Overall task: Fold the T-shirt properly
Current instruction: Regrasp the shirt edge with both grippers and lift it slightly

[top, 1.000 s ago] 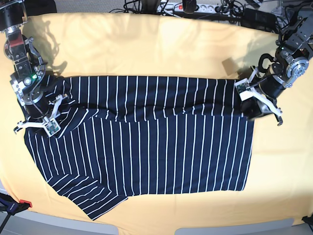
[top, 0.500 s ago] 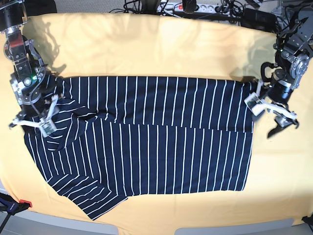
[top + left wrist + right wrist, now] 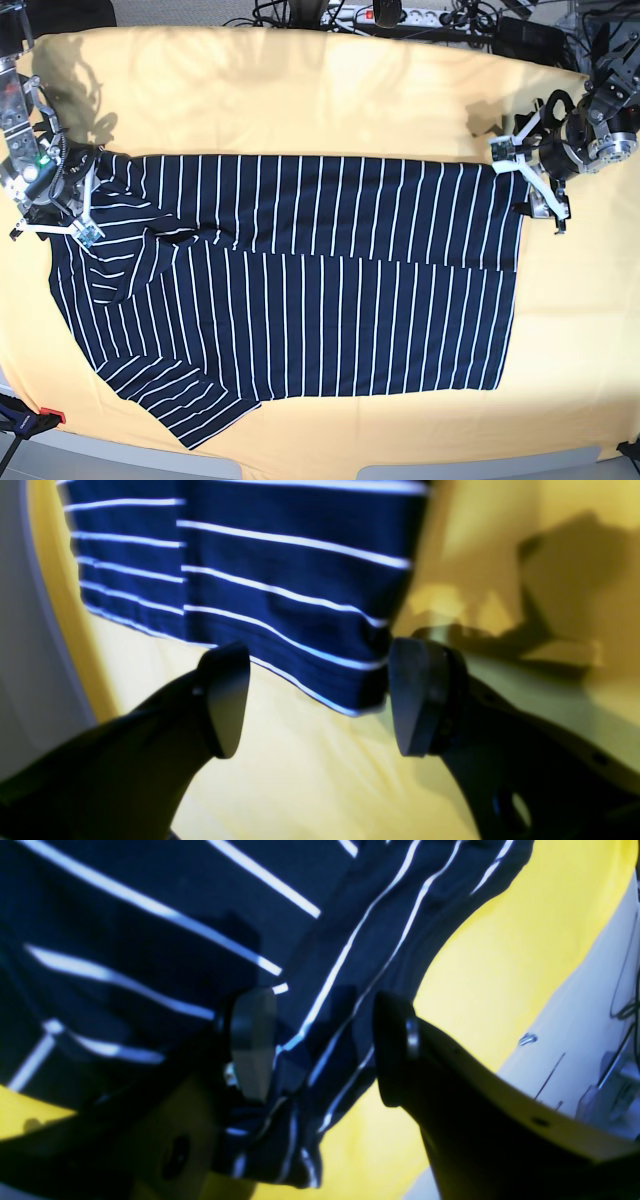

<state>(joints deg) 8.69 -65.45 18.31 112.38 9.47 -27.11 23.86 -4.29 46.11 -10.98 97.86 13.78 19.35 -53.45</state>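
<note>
Both arms have just let go of the T-shirt (image 3: 290,290) and drawn back toward the outer edges of the tabletop (image 3: 300,90). A second ago the left claw (image 3: 528,172) was held above the shirt's hem corner and the right claw (image 3: 55,208) sat lower on the sleeve; now both hang apart from the cloth with their jaws wide and nothing between them. In the left wrist view the left claw (image 3: 310,700) hovers just off the hem corner, and the right wrist view shows the right claw (image 3: 320,1050) open above rumpled striped fabric. The shirt lies flat across the yellow cloth (image 3: 300,100), its top edge folded down in a long band over the body. That first lengthwise fold looks finished, so the lower edge and sleeve (image 3: 190,400) probably come next.
</note>
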